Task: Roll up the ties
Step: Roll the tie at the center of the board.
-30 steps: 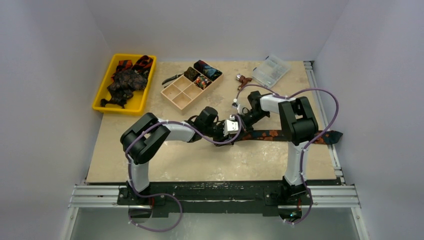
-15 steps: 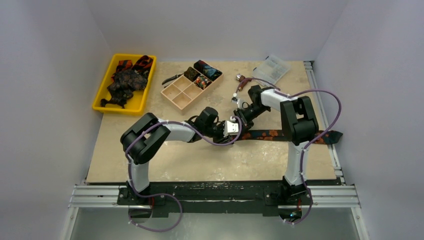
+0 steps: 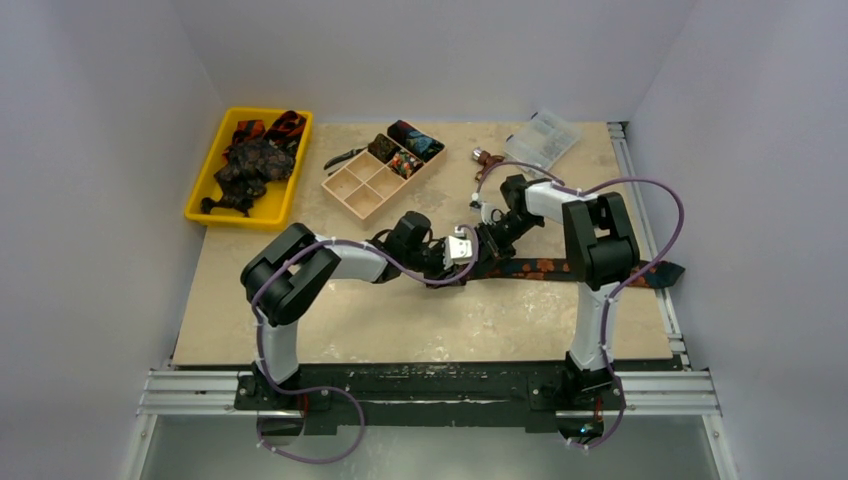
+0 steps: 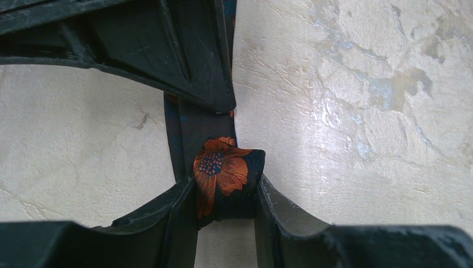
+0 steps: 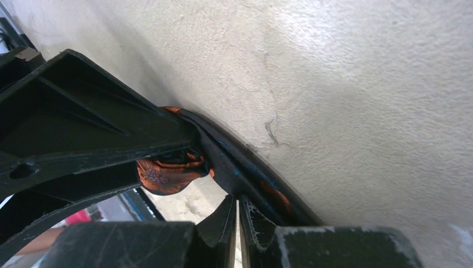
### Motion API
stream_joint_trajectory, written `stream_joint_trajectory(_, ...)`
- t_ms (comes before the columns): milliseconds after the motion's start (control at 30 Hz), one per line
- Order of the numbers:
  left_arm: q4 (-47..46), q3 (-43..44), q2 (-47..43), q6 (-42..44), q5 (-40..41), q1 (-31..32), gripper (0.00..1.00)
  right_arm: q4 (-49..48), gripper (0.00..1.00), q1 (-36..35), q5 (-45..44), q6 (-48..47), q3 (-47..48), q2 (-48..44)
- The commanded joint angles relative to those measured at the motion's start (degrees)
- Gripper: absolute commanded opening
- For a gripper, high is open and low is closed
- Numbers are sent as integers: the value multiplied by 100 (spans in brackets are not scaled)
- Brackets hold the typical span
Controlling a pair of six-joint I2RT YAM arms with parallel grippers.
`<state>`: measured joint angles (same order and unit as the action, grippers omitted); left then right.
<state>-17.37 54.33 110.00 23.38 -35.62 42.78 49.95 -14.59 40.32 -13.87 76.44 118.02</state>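
Centrally on counter (image 3: pixel 400 320), left pincer (image 4: pixel 226 207) clamps small rolled end of black tie (image 4: pixel 223 173) with orange flowers; rest of tie stretches flat to counter's right edge; right pincer (image 5: pixel 237 215) nearly closed, thin slit between tips, beside flat strip just past roll; more ties (image 3: pixel 248 165) heaped in yellow tray (image 3: pixel 236 220), far left corner.

Your left fingers (image 4: pixel 284 223) are scuffed matt plastic; between them, the tie (image 4: pixel 226 184) is smooth printed cloth; beneath, a glossy mottled surface (image 4: pixel 362 111).
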Motion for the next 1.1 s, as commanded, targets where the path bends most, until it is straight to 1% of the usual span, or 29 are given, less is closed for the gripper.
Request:
stream_joint_trajectory(0, -333, -219, -49, -723, -68, -160, 1, -353, 7, -8, -815, 98, -58, 254)
stream_joint_trajectory(133, -1198, -245, -222, -1891, 112, -274, 1, -362, 6, -7, -1070, 59, -145, 317)
stream_joint_trajectory(200, -1565, -216, -237, -2486, 440, -278, 1, -374, 6, -13, -1118, 32, -196, 327)
stream_joint_trajectory(267, -1851, -208, -227, -2854, 904, -272, 2, -391, 5, -10, -1147, 4, -249, 318)
stream_joint_trajectory(333, -1961, -181, -180, -2944, 1238, -275, 3, -398, 5, -11, -1149, -5, -285, 308)
stream_joint_trajectory(400, -1919, -156, -112, -2734, 1373, -260, 3, -399, 5, -6, -1149, -19, -318, 310)
stream_joint_trajectory(467, -1779, -227, -92, -2296, 1305, -260, 3, -405, 5, -9, -1157, -55, -331, 303)
stream_joint_trajectory(600, -1312, -592, -215, -1322, 890, -262, 3, -416, 5, -11, -1183, -122, -324, 299)
stream_joint_trajectory(700, -966, -807, -315, -903, 694, -257, 3, -433, 5, -10, -1223, -159, -289, 309)
stream_joint_trajectory(833, -577, -821, -249, -612, 585, -224, 3, -408, 5, -9, -1219, -195, -219, 368)
stream_joint_trajectory(967, -205, -657, -138, -453, 519, -209, 5, -390, 6, -9, -1219, -239, -137, 388)
stream_joint_trajectory(1067, -197, -706, -139, -285, 410, -182, 7, -361, 8, -9, -1198, -257, -74, 378)
